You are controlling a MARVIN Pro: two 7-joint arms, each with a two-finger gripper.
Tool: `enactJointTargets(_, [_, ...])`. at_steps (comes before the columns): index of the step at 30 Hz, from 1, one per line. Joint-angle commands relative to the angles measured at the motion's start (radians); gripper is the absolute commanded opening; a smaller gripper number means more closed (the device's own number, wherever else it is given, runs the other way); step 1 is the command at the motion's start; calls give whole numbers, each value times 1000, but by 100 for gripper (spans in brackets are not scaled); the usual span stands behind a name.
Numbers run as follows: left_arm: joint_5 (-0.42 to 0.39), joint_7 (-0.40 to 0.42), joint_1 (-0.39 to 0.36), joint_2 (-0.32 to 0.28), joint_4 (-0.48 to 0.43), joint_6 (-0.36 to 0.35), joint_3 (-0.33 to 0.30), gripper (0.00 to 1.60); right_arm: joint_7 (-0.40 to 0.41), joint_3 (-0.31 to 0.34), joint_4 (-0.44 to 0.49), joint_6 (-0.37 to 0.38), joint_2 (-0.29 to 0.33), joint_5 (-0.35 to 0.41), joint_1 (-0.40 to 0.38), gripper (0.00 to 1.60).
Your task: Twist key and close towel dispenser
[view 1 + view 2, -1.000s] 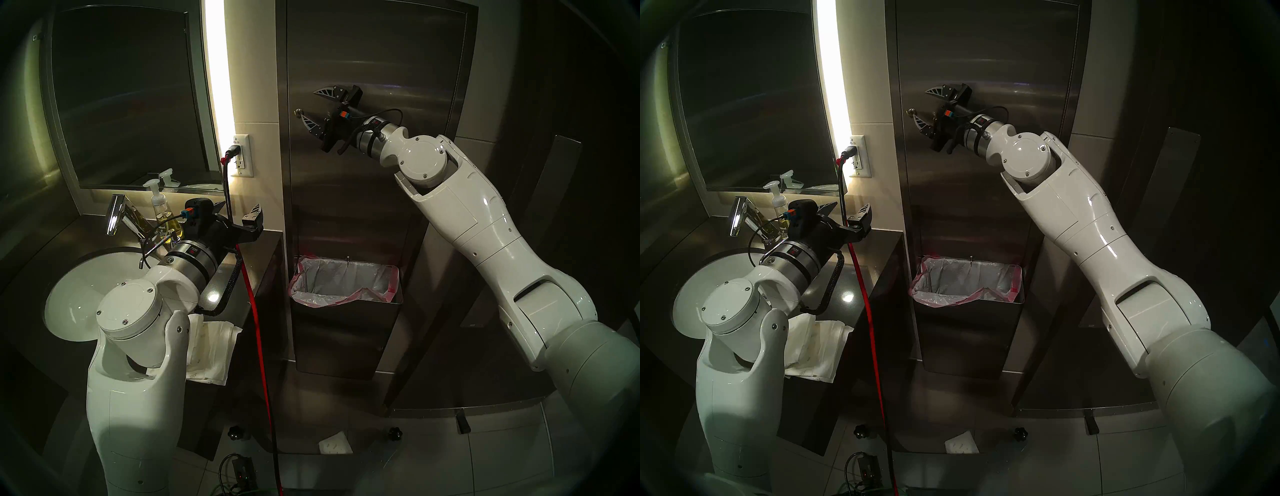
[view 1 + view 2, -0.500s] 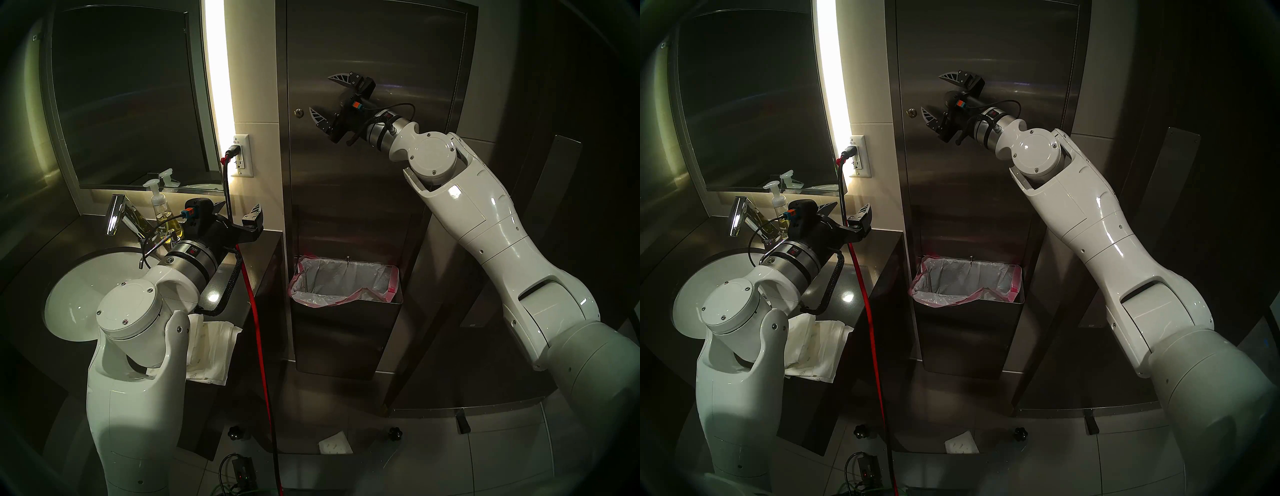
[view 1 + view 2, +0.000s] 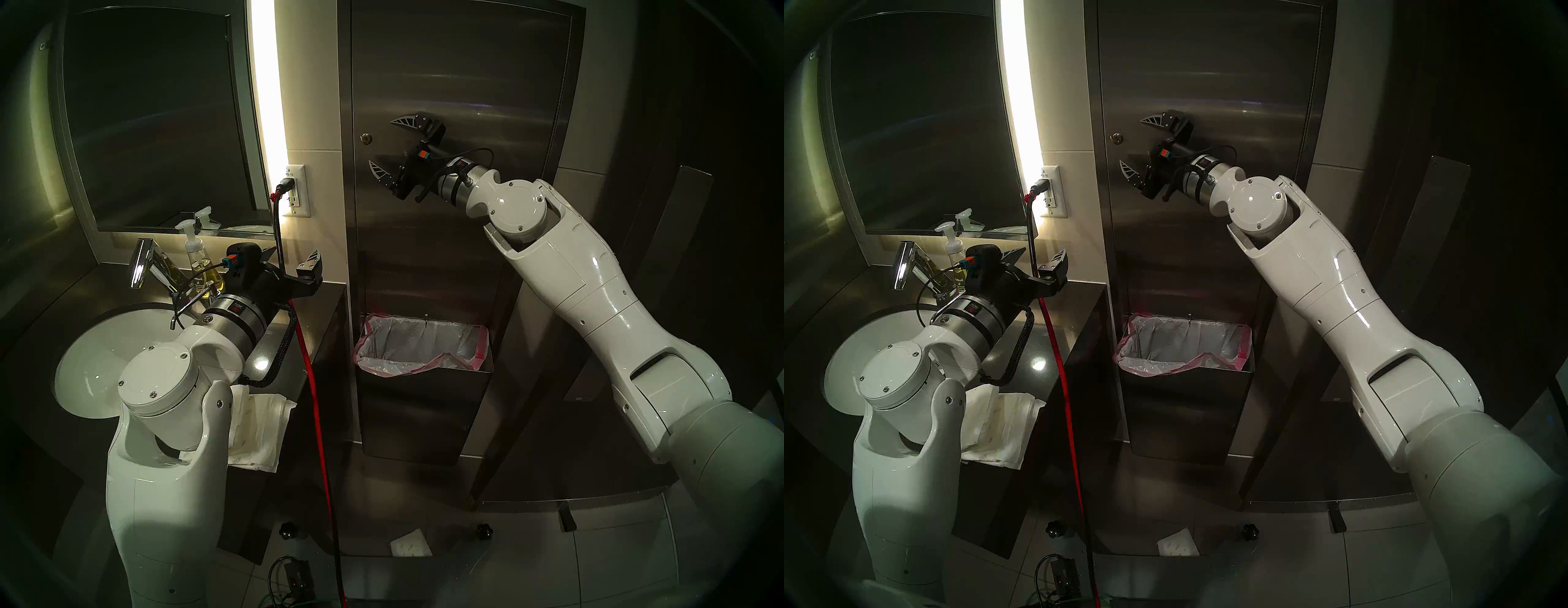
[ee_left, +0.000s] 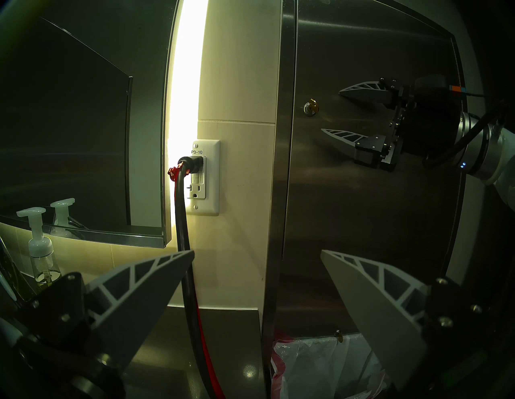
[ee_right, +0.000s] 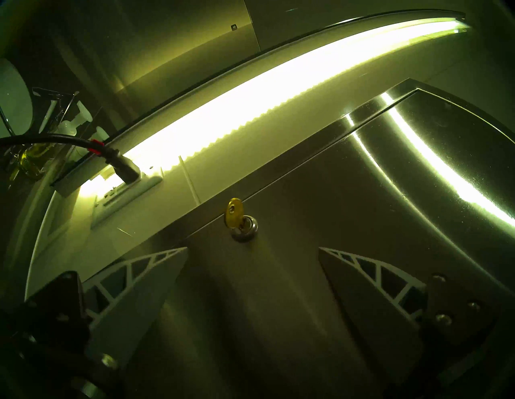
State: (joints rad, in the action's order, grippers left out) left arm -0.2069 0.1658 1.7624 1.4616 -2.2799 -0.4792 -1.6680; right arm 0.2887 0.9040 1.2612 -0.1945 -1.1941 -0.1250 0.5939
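Note:
The small brass key (image 5: 234,213) sticks out of a round silver lock (image 5: 246,228) near the left edge of the tall steel towel dispenser door (image 3: 445,212). The door lies flat against its frame. The key also shows in the head views (image 3: 365,137) (image 3: 1116,137) and in the left wrist view (image 4: 312,104). My right gripper (image 3: 380,142) (image 5: 252,248) is open and empty. It sits just right of the key without touching it, with one finger above key height and one below. My left gripper (image 3: 292,254) (image 4: 257,252) is open and empty over the counter.
A lined waste bin (image 3: 424,344) sits in the cabinet's lower part. A black-red cable (image 3: 312,382) hangs from the wall outlet (image 3: 295,191) between my arms. A sink (image 3: 93,365), faucet (image 3: 142,263), soap bottle (image 3: 195,250) and folded white towels (image 3: 261,429) are on the left counter.
My right gripper, open all along, left the key, drew back up and to the right, then came down and left again to sit beside it. The left arm has not moved.

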Motion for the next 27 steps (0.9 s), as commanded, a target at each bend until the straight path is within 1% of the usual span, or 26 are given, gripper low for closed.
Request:
enactJointTargets(1, [1, -2, -6, 0, -11, 1, 1, 160, -32, 16, -1, -14, -20, -12, -37, 160])
enactJointTargets(8, [1, -2, -6, 0, -11, 1, 1, 160, -42, 20, -8, -30, -28, -21, -39, 160])
enactJointTargets(18, [1, -2, -6, 0, -11, 1, 1, 160, -46, 30, -8, -31, -34, -31, -45, 160])
enactJointTargets(19, [1, -2, -6, 0, -11, 1, 1, 160, -46, 31, -8, -32, -34, -31, -46, 130])
enactJointTargets(20, [1, -2, -6, 0, -11, 1, 1, 160, -46, 32, -8, -32, -34, -31, -46, 130])
enactJointTargets(21, [1, -2, -6, 0, -11, 1, 1, 160, -46, 33, -9, -32, -34, -33, -47, 109])
enactJointTargets(22, [1, -2, -6, 0, -11, 1, 1, 160, -48, 35, -14, -32, -34, -36, -49, 109])
enactJointTargets(23, [1, -2, -6, 0, -11, 1, 1, 160, -46, 36, -15, -31, -34, -37, -51, 122])
enactJointTargets(24, [1, -2, -6, 0, -11, 1, 1, 160, -44, 37, -16, -31, -33, -37, -52, 122])
enactJointTargets(25, [1, -2, -6, 0, -11, 1, 1, 160, -43, 38, -17, -30, -32, -38, -52, 132])
enactJointTargets(26, [1, -2, -6, 0, -11, 1, 1, 160, -40, 39, -16, -27, -30, -38, -53, 134])
enactJointTargets(27, [1, -2, -6, 0, -11, 1, 1, 160, -38, 40, -15, -27, -29, -39, -52, 140])
